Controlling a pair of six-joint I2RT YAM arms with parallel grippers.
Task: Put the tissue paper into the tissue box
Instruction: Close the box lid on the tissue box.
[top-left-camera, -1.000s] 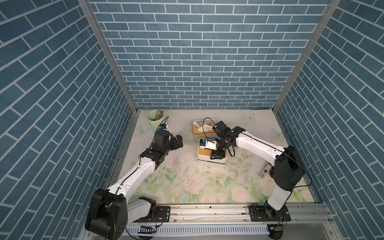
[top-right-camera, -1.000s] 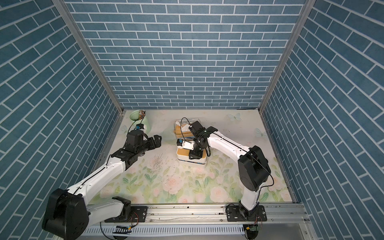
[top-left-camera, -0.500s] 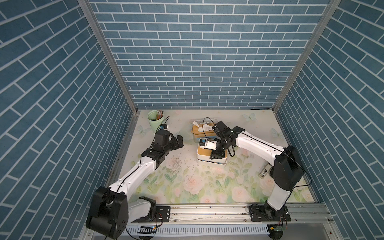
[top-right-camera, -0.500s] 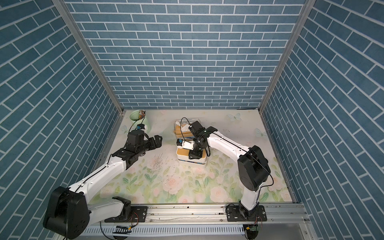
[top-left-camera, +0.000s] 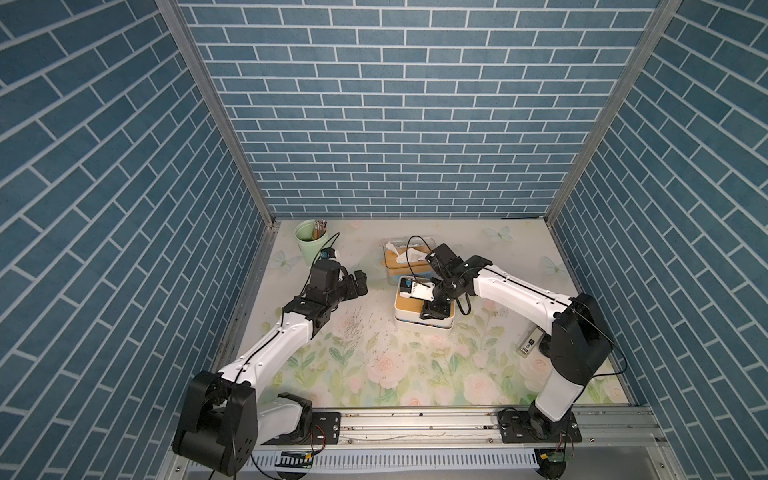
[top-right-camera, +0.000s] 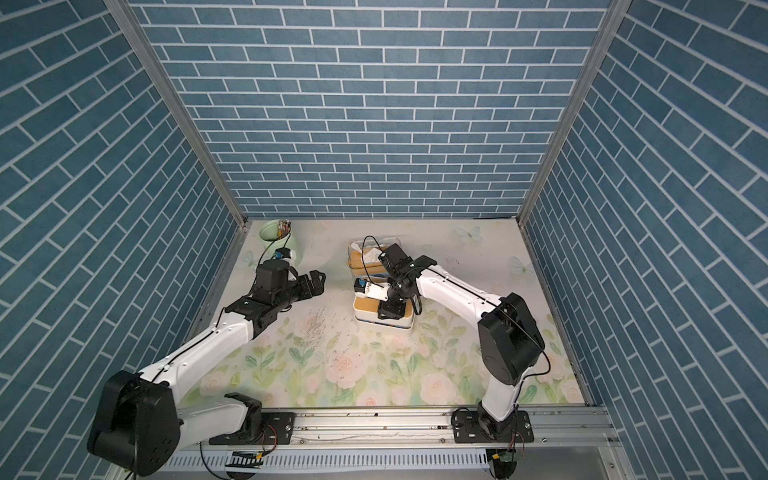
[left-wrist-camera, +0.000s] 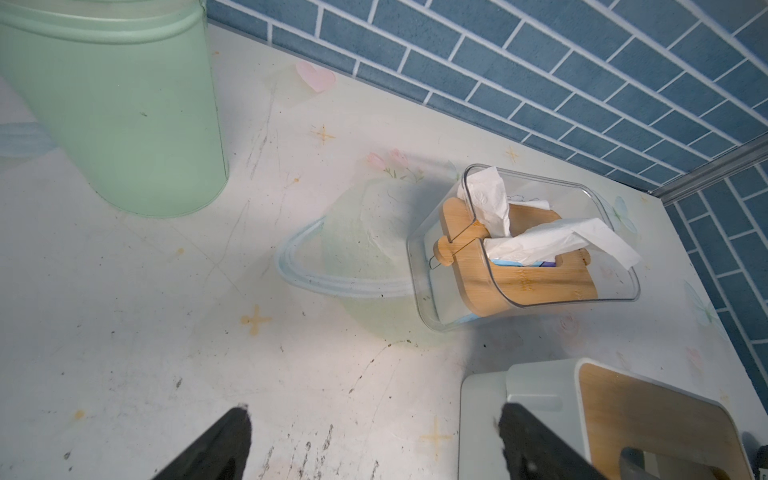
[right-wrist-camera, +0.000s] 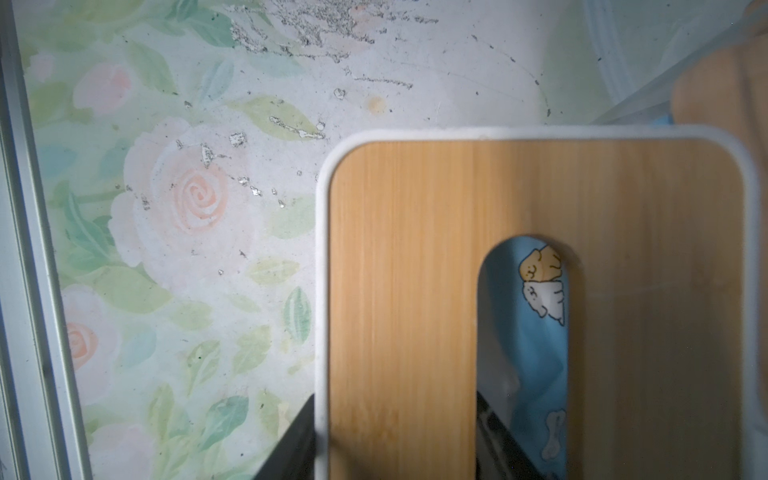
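The white tissue box (top-left-camera: 420, 325) (top-right-camera: 384, 325) with its bamboo lid (right-wrist-camera: 399, 291) stands mid-table. Through the lid's slot a blue tissue paper pack (right-wrist-camera: 536, 316) shows inside. My right gripper (top-left-camera: 434, 309) (top-right-camera: 388, 309) (right-wrist-camera: 395, 440) is shut on the box's side. One finger (right-wrist-camera: 291, 449) is outside the white wall, the other (right-wrist-camera: 498, 440) down in the slot. My left gripper (top-left-camera: 360, 284) (top-right-camera: 318, 282) (left-wrist-camera: 374, 432) hangs open over the table left of the box (left-wrist-camera: 482, 415), holding nothing.
Behind the white box stands a clear tissue holder (top-left-camera: 390, 274) (top-right-camera: 354, 266) (left-wrist-camera: 419, 266) with white tissue (top-left-camera: 411, 254) (left-wrist-camera: 552, 239) sticking out. A green cup of pencils (top-left-camera: 309, 245) (top-right-camera: 276, 235) (left-wrist-camera: 124, 108) is at the back left. A small device (top-left-camera: 530, 343) lies beside the right arm.
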